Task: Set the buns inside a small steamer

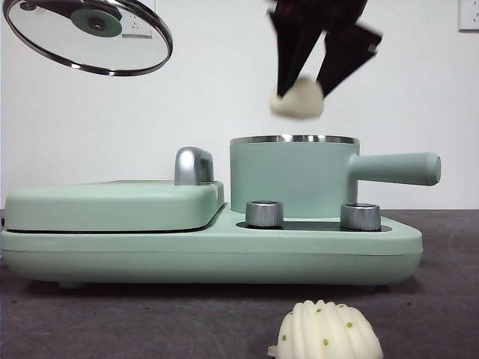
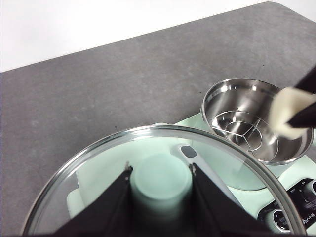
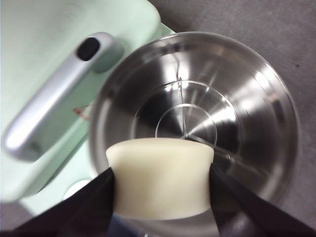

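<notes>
Right claw (image 1: pixel 303 88) grips bun (image 1: pixel 298 99) — blurred.

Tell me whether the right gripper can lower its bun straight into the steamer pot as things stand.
Probably yes. The right gripper holds the smooth bun above the open steamer pot. The left gripper holds the glass lid high and off to the side, so nothing covers the opening, and only a wire rack lies inside.

Polished steel steamer (image 3: pixel 256 98) interior, glass lid (image 2: pixel 98 158), seemingly doughy matt bun (image 3: pixel 160 177)
</notes>
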`<state>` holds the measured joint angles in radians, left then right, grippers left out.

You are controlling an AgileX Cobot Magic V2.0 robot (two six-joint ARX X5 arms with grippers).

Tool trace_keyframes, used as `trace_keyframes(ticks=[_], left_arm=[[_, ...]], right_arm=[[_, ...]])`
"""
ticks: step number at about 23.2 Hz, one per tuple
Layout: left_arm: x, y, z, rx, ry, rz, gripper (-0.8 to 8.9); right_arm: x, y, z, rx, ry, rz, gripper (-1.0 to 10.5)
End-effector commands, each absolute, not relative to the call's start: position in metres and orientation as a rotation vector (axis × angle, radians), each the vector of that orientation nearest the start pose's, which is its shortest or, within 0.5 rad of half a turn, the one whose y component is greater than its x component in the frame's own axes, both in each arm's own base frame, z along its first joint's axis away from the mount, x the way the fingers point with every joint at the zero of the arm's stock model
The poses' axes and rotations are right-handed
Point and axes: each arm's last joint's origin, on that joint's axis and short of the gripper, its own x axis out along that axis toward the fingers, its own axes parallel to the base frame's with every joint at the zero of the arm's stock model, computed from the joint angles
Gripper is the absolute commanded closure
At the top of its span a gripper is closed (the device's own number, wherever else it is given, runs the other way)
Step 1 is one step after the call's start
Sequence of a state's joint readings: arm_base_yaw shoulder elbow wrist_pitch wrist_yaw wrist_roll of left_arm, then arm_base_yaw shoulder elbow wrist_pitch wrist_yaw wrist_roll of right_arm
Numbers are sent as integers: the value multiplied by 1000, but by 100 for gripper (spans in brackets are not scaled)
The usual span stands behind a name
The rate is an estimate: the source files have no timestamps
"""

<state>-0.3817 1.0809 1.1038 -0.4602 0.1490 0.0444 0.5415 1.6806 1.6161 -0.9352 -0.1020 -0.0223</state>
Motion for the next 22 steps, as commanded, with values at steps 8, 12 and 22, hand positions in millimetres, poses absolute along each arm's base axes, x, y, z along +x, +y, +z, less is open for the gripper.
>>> trace_keyframes(ticks=[8,12,22], left_arm=[[209,-89,369,103,373,-539,803],[209,-89,369,103,373,-539,803],[209,-89,369,103,373,-539,803]], right_arm=[[341,204,277,-294,1007,619,683],[348,208,271,-288,982,621,683],[357,206,265,-276,959,609,629]])
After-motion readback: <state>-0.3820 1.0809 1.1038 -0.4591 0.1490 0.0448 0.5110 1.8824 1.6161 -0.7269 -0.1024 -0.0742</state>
